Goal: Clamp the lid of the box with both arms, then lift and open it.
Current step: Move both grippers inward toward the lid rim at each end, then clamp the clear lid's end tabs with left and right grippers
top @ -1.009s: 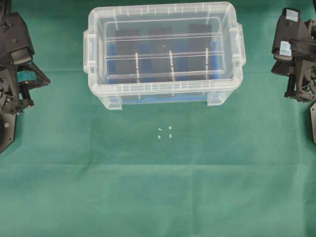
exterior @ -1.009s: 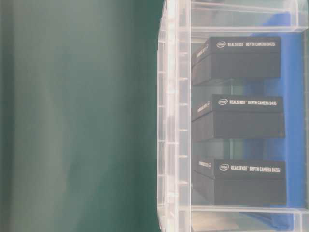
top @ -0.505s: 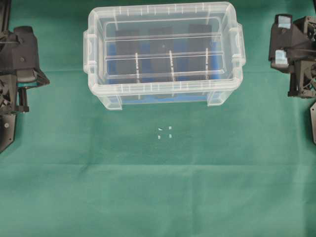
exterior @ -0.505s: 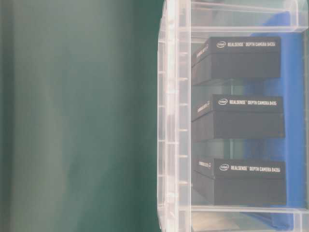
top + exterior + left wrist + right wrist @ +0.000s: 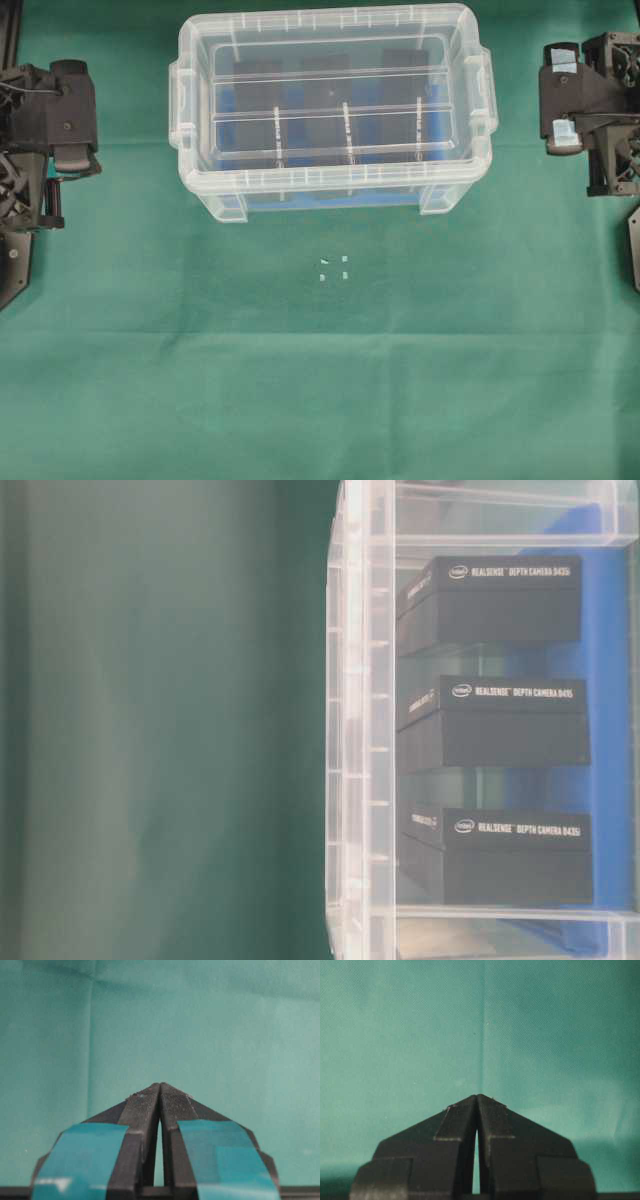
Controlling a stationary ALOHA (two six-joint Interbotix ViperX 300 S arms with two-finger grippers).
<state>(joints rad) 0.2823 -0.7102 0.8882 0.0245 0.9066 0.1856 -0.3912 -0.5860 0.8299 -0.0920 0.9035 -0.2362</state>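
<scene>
The clear lid (image 5: 330,95) lies shut on top of the clear box (image 5: 330,195), which stands at the back middle of the green cloth. Through the box wall (image 5: 360,730) I see three black blocks (image 5: 500,720) on a blue liner. My left arm (image 5: 62,120) hangs left of the box and my right arm (image 5: 570,100) right of it, both apart from it. The left gripper (image 5: 160,1086) is shut with nothing between its teal-taped fingers, over bare cloth. The right gripper (image 5: 478,1097) is also shut and empty, over bare cloth.
Small white marks (image 5: 334,268) sit on the cloth in front of the box. Black arm bases stand at the left edge (image 5: 12,270) and the right edge (image 5: 634,240). Green cloth covers the whole table.
Both arms have turned. The box and lid have not moved.
</scene>
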